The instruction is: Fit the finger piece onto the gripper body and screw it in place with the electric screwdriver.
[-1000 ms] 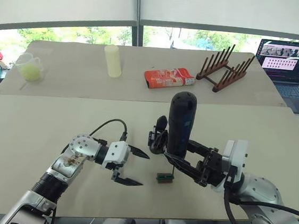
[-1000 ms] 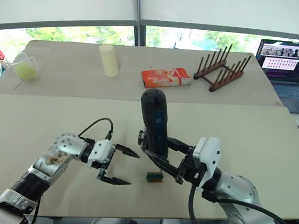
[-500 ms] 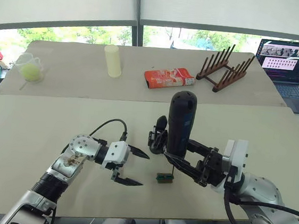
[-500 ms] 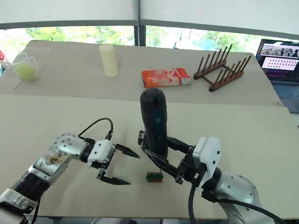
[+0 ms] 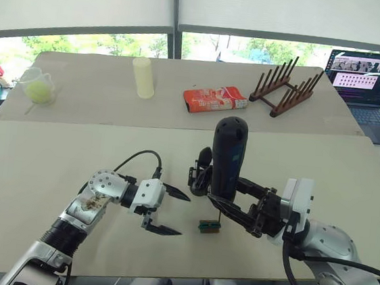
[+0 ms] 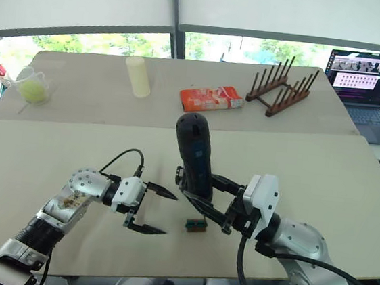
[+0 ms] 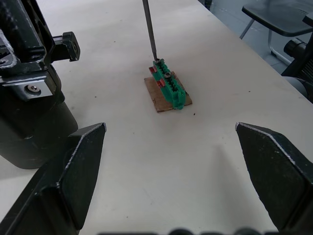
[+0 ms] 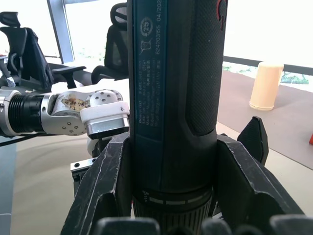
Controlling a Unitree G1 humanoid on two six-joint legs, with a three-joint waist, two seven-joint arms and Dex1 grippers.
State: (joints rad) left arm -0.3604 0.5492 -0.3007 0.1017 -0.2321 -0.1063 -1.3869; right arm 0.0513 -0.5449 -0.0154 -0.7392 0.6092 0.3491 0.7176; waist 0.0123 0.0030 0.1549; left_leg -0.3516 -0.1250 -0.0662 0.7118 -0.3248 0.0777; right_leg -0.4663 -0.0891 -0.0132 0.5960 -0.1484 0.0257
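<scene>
My right gripper (image 5: pixel 225 191) is shut on the electric screwdriver (image 5: pixel 228 159), a thick black cylinder held upright over the middle of the table. Its thin metal bit (image 7: pixel 149 29) comes down onto a small green block (image 7: pixel 168 90) that lies on a brown card. Just behind the screwdriver stands the gripper body (image 5: pixel 200 174), a black assembly with one pointed finger sticking up; it is also close by in the left wrist view (image 7: pixel 29 98). To the left of the block, my left gripper (image 5: pixel 184 217) hangs open with nothing between its fingers. The finger piece is out of view.
On the far table stand a pale yellow cylinder (image 5: pixel 143 77), a red-orange packet (image 5: pixel 215 99) and a wooden rack (image 5: pixel 284 91). A laptop (image 5: pixel 363 79) is at the far right, a clear cup with a green ball (image 5: pixel 39 89) at the far left.
The screwdriver and my right wrist have shifted a trifle to the left. The left arm has stayed still.
</scene>
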